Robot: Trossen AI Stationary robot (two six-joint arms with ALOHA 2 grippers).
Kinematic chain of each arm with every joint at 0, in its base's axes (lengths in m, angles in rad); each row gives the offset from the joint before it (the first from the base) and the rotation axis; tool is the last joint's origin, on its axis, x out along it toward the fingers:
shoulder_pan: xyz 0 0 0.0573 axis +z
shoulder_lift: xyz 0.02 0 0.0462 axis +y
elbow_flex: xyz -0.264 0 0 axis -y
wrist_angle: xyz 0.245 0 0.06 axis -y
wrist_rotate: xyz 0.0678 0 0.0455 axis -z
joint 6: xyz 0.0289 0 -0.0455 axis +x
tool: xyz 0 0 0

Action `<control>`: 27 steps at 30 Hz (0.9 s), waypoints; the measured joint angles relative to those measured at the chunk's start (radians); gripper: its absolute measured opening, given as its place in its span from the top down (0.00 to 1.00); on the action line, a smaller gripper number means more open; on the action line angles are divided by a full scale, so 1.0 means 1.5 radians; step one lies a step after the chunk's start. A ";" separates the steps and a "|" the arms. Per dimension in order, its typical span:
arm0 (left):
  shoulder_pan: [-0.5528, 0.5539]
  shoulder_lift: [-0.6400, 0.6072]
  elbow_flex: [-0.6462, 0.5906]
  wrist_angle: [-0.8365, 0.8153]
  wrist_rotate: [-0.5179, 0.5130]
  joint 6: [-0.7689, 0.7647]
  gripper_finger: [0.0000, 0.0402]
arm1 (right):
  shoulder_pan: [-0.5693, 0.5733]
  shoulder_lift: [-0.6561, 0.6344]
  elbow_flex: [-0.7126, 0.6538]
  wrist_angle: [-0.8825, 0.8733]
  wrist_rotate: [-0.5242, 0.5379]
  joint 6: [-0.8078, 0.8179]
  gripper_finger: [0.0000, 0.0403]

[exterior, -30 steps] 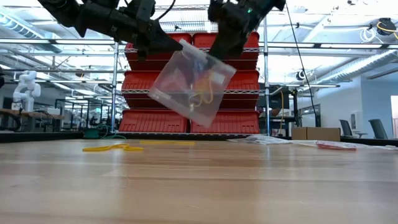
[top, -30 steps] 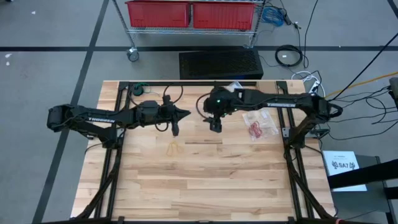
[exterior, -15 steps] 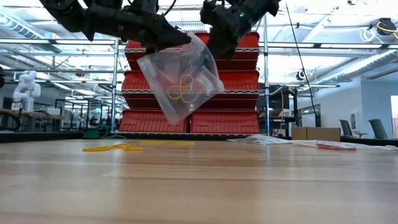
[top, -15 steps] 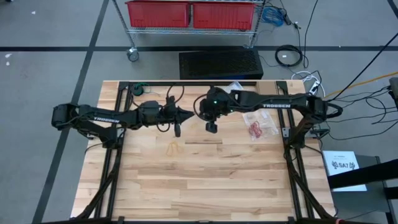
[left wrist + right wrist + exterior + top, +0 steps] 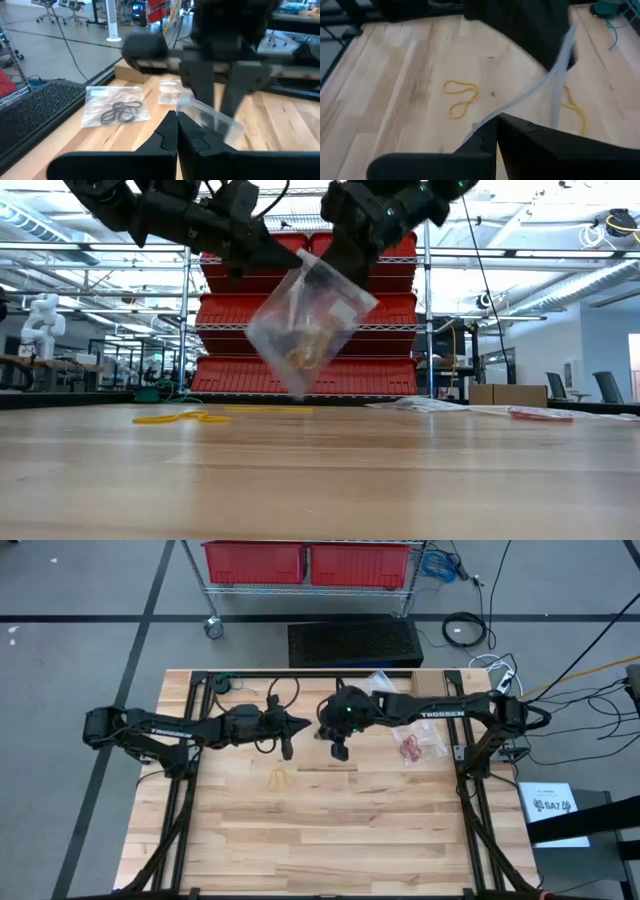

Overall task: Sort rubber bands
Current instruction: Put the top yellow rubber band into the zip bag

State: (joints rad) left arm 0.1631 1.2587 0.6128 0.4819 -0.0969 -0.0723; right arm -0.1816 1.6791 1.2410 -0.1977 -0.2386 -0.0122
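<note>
Both tools, left tool and right tool, pinch a clear bag of yellow rubber bands above the counter, likely to hold its mouth, with 2 yellow bands lying below the bag.

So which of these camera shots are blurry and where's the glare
Left wrist view: the right gripper ahead is smeared, while the clear plastic bag of black rubber bands stays sharp. Right wrist view: soft throughout, including the yellowish tan rubber band. Low view: bright ceiling glare behind the dark arms.
</note>
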 joint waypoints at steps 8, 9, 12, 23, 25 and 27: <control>0.000 0.000 0.000 0.002 -0.006 0.000 1.00 | 0.019 0.003 -0.129 0.237 0.132 0.140 1.00; 0.000 0.003 0.000 0.003 -0.007 0.000 1.00 | 0.021 0.003 -0.137 0.259 0.155 0.153 1.00; 0.000 0.011 0.000 0.008 -0.009 -0.005 1.00 | 0.022 0.003 -0.146 0.294 0.183 0.166 0.98; -0.004 0.021 0.000 0.037 -0.009 -0.012 1.00 | 0.022 0.003 -0.146 0.346 0.137 0.182 0.51; -0.004 0.021 0.000 0.035 -0.011 -0.001 1.00 | 0.022 0.003 -0.146 0.342 0.121 0.191 0.43; -0.003 0.020 0.000 0.026 -0.026 0.008 1.00 | 0.021 0.003 -0.146 0.333 0.120 0.192 0.37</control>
State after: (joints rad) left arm 0.1587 1.2894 0.6128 0.5207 -0.1363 -0.0604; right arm -0.1497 1.6836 1.0225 0.3021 -0.0589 0.2752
